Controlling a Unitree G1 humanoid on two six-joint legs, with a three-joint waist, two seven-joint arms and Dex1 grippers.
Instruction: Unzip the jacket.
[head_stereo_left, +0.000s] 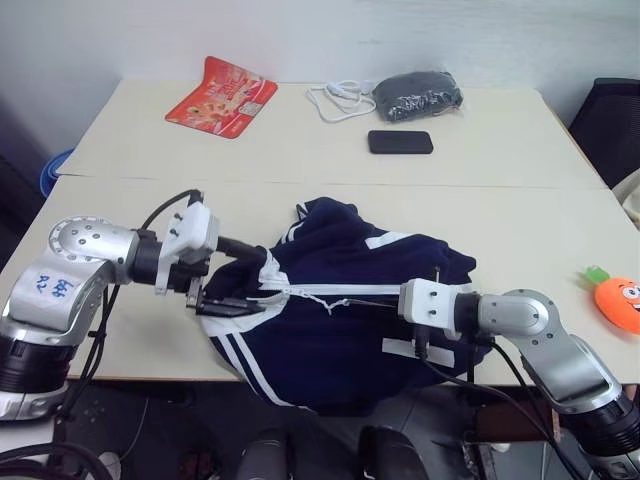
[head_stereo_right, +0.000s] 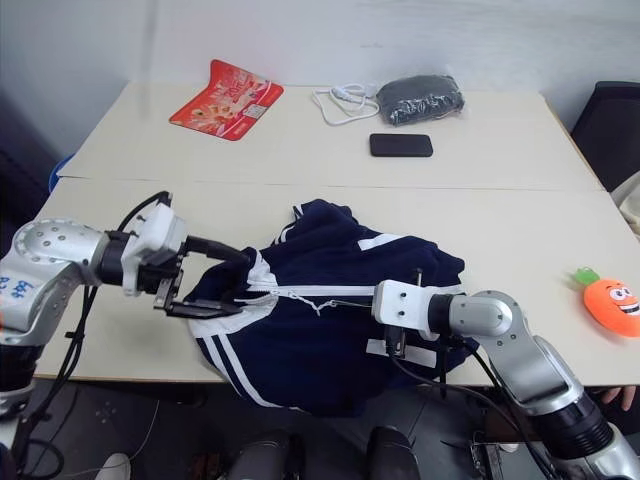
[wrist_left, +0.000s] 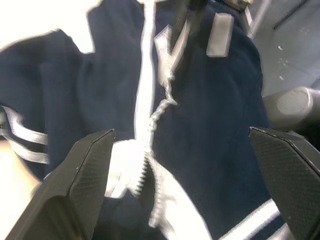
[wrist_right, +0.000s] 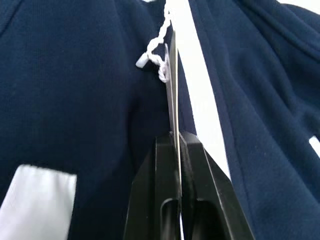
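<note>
The navy jacket lies bunched at the table's front edge, its white zipper running left to right. A white pocket trim shows on the fabric nearest me. My left gripper is open, with one finger above and one below the jacket's left end where the zipper begins. My right gripper comes in from the right and is shut on a knotted white cord on the zipper.
On the far table lie a red snack packet, a white cable, a dark grey speckled bundle and a black phone. An orange carrot toy sits at the right edge. A black chair stands beyond the right side.
</note>
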